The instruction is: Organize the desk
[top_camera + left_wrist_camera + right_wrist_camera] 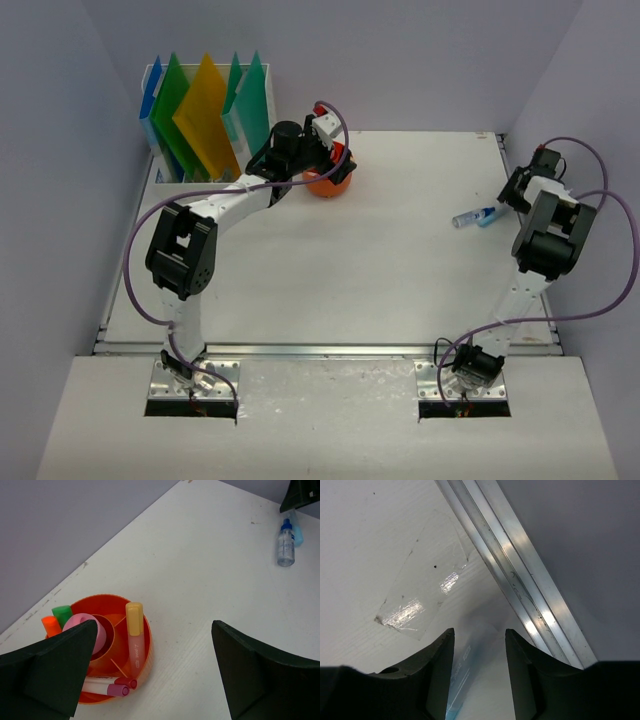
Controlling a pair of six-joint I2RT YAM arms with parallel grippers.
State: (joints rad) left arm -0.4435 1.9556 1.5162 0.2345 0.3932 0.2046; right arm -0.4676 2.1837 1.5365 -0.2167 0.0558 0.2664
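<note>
Half open, the right gripper straddles a small light-blue object on the white table below, maybe to lift it; grip unclear. The left gripper hangs wide open, empty, over the pen cup.

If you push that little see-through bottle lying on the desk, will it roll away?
Probably, if pushed sideways: the bottle looks round and lies on its side on the smooth white desk. It looks small and plastic, so it is likely light and stiff. Its clear wall may be slippery to pinch.
</note>
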